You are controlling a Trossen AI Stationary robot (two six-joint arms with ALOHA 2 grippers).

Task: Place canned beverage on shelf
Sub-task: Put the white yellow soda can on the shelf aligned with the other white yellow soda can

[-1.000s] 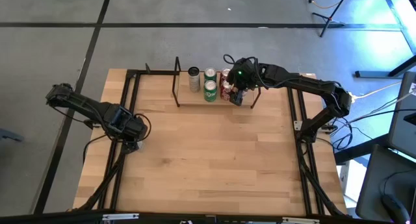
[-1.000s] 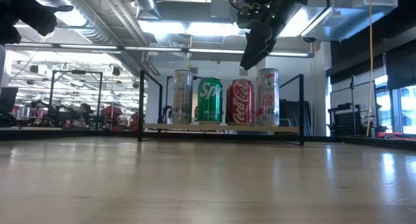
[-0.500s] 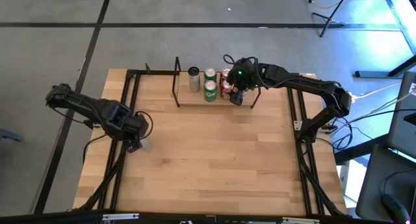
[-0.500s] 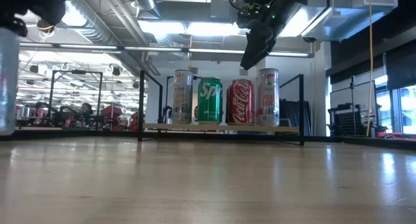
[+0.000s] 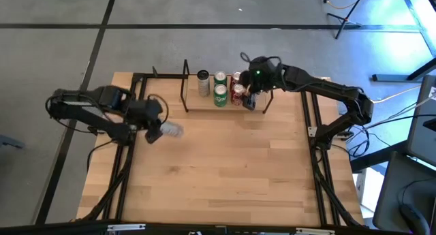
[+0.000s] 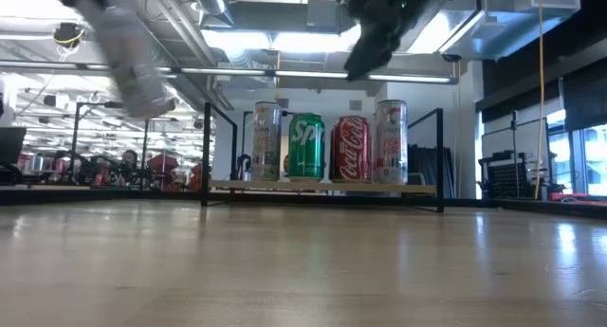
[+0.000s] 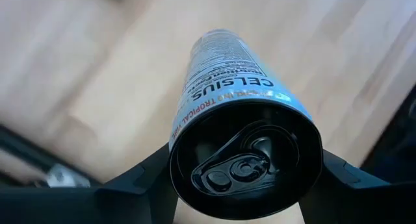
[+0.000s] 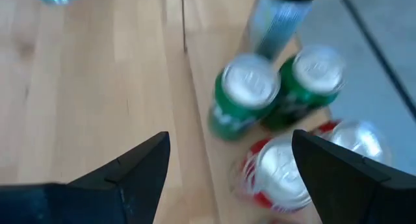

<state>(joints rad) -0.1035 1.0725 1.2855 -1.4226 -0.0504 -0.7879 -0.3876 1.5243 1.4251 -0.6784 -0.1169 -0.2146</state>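
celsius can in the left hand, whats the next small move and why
Probably carry it on toward the shelf. The left hand grips the Celsius can above the table, short of the rack's open left end, where free space shows beside the cans already standing. The right hand hovers open over those.

The left claw (image 5: 158, 130) has swung inward from the left edge of the tabletop (image 5: 225, 174) toward the shelf (image 5: 225, 102), and its Celsius can (image 5: 172, 130), held at the lid end, is now out over the wood. The right claw (image 5: 251, 99) has shifted slightly above the shelved cans.
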